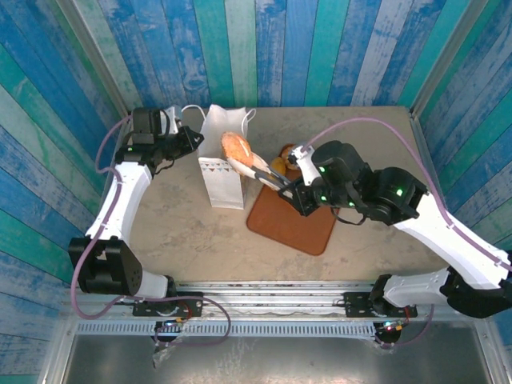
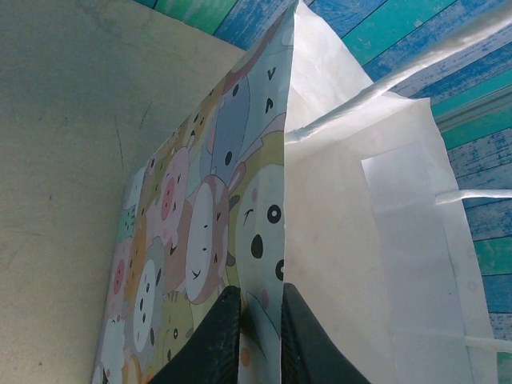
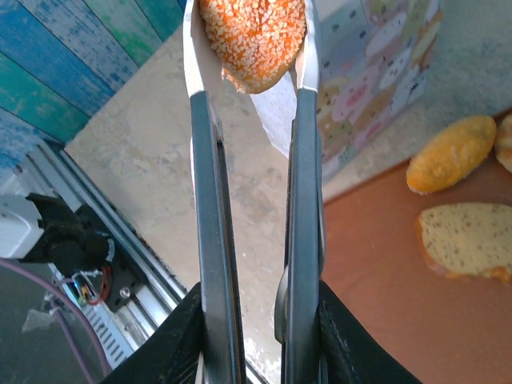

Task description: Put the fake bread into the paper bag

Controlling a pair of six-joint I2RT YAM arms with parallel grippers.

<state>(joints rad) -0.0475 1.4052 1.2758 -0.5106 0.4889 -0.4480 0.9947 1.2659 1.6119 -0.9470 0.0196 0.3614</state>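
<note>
The white paper bag [image 1: 222, 180] stands open at the back left of the table, with cartoon faces printed on its side [image 2: 200, 240]. My left gripper [image 1: 192, 138] [image 2: 260, 320] is shut on the bag's upper edge, pinching the paper wall. My right gripper [image 1: 298, 194] [image 3: 258, 320] is shut on a pair of metal tongs [image 1: 260, 170] [image 3: 210, 200]. The tongs' tips clamp a round sesame bun [image 1: 238, 146] [image 3: 252, 36] above the bag's mouth. More fake bread lies on the tray: an oval roll [image 3: 450, 154] and a toast slice [image 3: 468, 240].
A flat brown tray [image 1: 292, 224] [image 3: 376, 272] lies right of the bag, partly under my right arm. Blue striped walls close in the back and both sides. The metal rail [image 1: 264, 300] with the arm bases runs along the near edge.
</note>
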